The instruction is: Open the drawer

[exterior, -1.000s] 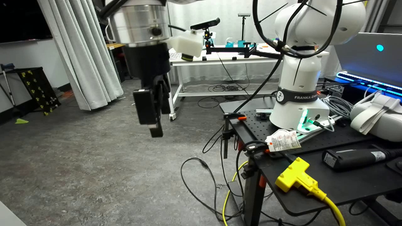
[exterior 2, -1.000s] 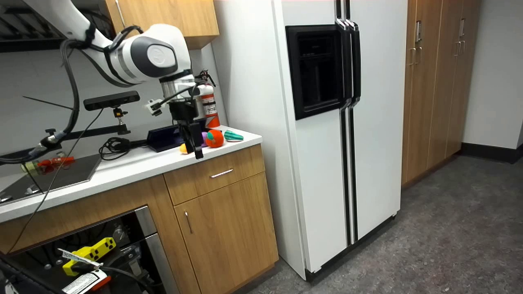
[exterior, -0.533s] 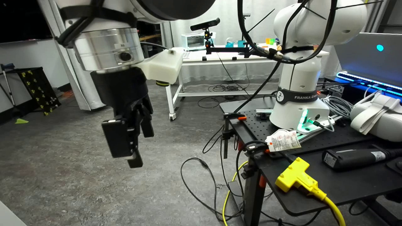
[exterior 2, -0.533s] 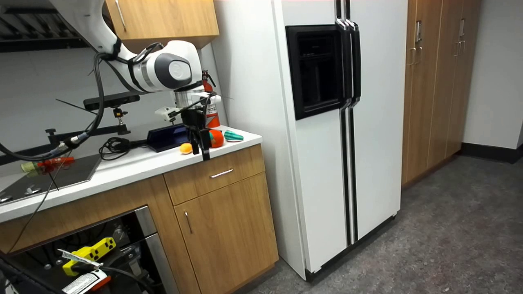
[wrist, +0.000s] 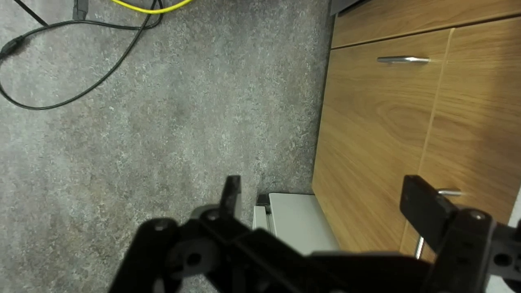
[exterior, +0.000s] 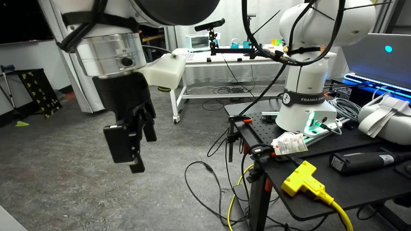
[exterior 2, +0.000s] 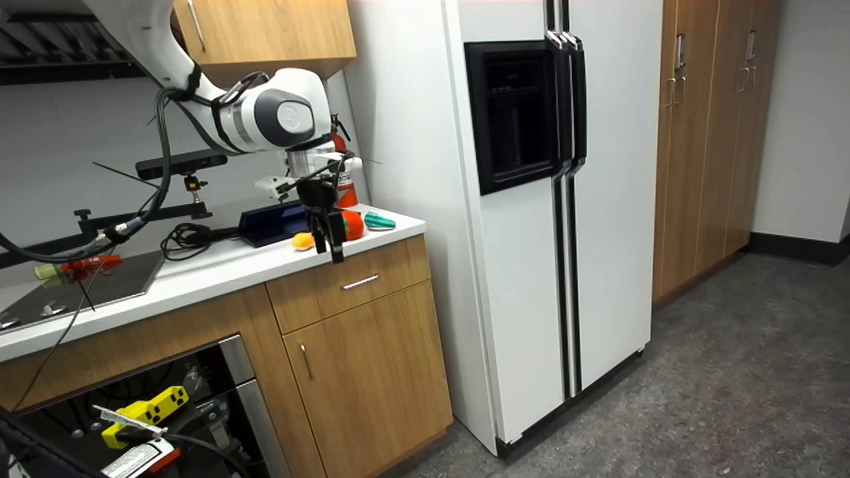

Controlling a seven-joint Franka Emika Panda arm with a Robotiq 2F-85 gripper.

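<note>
The black two-fingered gripper (wrist: 321, 195) is spread wide, nothing held. At five o'clock from it in an exterior view, the rectangular tan wooden drawer (exterior 2: 354, 294) is seen shut. Should descent be misaligned, the slim silver metal handle (exterior 2: 360, 282) could be struck by a fingertip (wrist: 423, 203).

In an exterior view, the white countertop (exterior 2: 216, 264) carries, rightward from its flat black cooktop (exterior 2: 129, 282), a coiled black cable (exterior 2: 189, 232) just beside it, then, ever farther off, an angular dark-navy box (exterior 2: 269, 226), a rounded yellow-orange object (exterior 2: 303, 241), a round red-orange object (exterior 2: 355, 226) and a green-striped oblong object (exterior 2: 380, 221).
</note>
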